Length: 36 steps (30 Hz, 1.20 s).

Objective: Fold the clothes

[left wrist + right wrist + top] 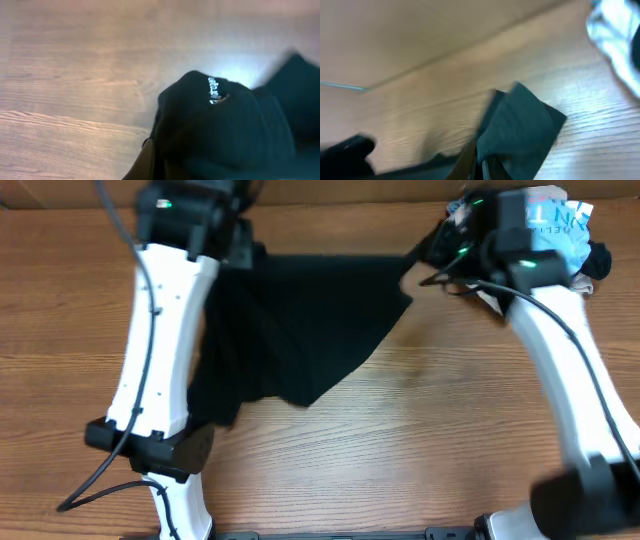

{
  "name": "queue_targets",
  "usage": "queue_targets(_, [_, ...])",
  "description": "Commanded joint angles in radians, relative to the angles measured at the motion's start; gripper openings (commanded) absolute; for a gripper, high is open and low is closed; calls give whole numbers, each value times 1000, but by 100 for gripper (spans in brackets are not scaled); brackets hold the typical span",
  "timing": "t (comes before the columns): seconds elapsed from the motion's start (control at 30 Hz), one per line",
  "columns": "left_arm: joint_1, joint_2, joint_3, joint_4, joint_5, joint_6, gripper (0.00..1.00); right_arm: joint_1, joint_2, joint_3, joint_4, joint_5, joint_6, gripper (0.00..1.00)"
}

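Note:
A black garment (300, 320) hangs above the wooden table (420, 440) between my two grippers, its lower edge tapering to a point near the middle. My left gripper (240, 248) is at its far left corner, shut on the cloth; the left wrist view shows the black fabric (225, 135) bunched over the jaws, with a white label (215, 91) showing. My right gripper (420, 262) is at the far right corner, shut on the garment's hem (520, 130), which sticks up from the jaws (482, 167).
A pile of other clothes (560, 225), white and light blue with a dark piece, lies at the far right corner, also blurred in the right wrist view (617, 45). Bare wood shows in front of the garment.

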Motion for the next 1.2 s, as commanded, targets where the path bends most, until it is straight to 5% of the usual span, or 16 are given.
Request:
queue_targets(0.0, [59, -68, 136, -2, -20, -23, 4, -22, -105, 47, -74, 7, -53, 4])
queue_targets(0.2, [76, -165, 223, -4, 3, 1, 4, -24, -249, 58, -225, 34, -72, 4])
queue_targets(0.57, [70, -224, 113, -85, 293, 58, 4, -24, -328, 38, -601, 64, -71, 4])
queue_targets(0.93, [78, -225, -280, -80, 225, 9, 4, -24, -328, -170, -558, 17, -67, 4])
queue_targets(1.17, [76, -225, -333, 37, 227, -33, 4, -20, -328, -218, -499, -9, -67, 4])
